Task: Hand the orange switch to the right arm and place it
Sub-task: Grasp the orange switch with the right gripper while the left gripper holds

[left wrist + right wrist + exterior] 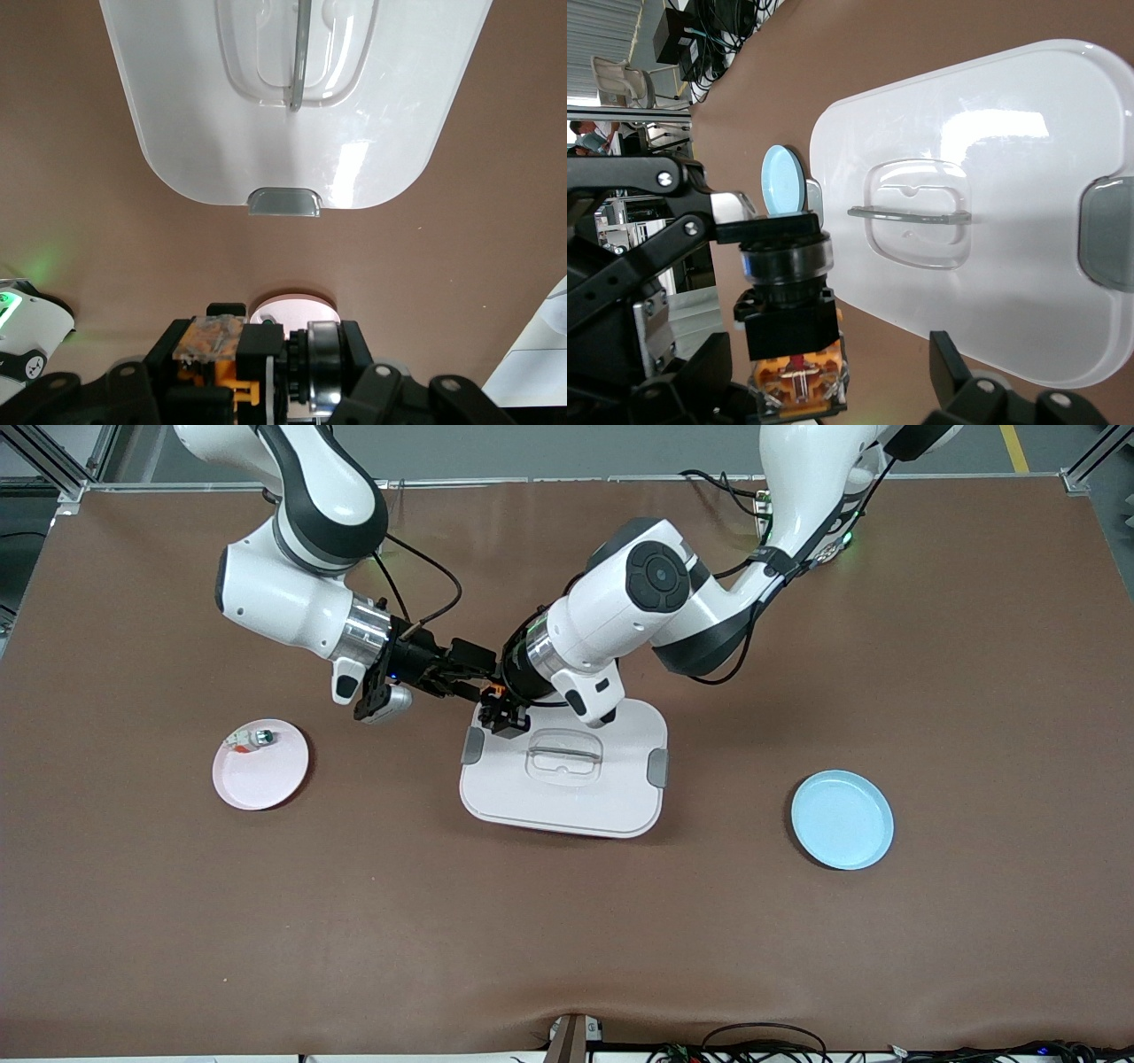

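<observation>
The left gripper (498,707) hangs over the corner of the white lid (620,797) nearest the right arm's end, clamped on the orange switch (788,301) and presenting it sideways. The right gripper (461,673) meets it there, its 2 fingers (957,372) spread wide around the switch, apparently ready to take it. The pink plate (275,779) looks the likely destination.
</observation>
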`<state>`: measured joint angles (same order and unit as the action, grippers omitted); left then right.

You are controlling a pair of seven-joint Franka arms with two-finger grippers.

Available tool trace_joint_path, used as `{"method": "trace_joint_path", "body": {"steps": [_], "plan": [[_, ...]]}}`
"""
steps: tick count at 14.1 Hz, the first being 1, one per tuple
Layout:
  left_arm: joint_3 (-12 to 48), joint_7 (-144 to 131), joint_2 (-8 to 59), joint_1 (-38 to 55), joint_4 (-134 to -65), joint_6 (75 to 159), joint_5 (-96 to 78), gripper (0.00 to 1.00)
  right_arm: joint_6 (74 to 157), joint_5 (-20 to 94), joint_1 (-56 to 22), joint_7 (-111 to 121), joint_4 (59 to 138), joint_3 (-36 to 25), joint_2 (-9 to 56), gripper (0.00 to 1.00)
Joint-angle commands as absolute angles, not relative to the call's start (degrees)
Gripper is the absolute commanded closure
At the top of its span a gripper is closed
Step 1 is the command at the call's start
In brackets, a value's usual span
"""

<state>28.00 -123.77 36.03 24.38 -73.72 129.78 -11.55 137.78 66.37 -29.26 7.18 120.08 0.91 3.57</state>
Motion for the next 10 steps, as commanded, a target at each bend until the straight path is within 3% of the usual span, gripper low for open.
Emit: {"method": "trace_joint_path", "body": {"steps": [1,4,5,10], "plan": [[27.9,-124.0,36.6,24.9,-72.3,130.0,-12.8,1.00,138.0,67.9,-30.1,8.5,119.1,0.4,4.1,0.35],[27.9,-123.9,36.6,24.9,-72.3,130.0,-12.8,1.00,137.7,67.9,-30.1,9.7,118.6,0.4,4.1,0.87],[27.9,-123.9,36.6,24.9,-72.3,129.9,-12.8,1.00,137.6,67.9,-30.1,9.4,118.3,0.4,4.1,1.00],[27.9,-123.9,36.6,24.8,-72.3,129.9,-12.8,0.99,137.3,68.2,-30.1,8.8,117.7,0.4,4.1,1.00]]}}
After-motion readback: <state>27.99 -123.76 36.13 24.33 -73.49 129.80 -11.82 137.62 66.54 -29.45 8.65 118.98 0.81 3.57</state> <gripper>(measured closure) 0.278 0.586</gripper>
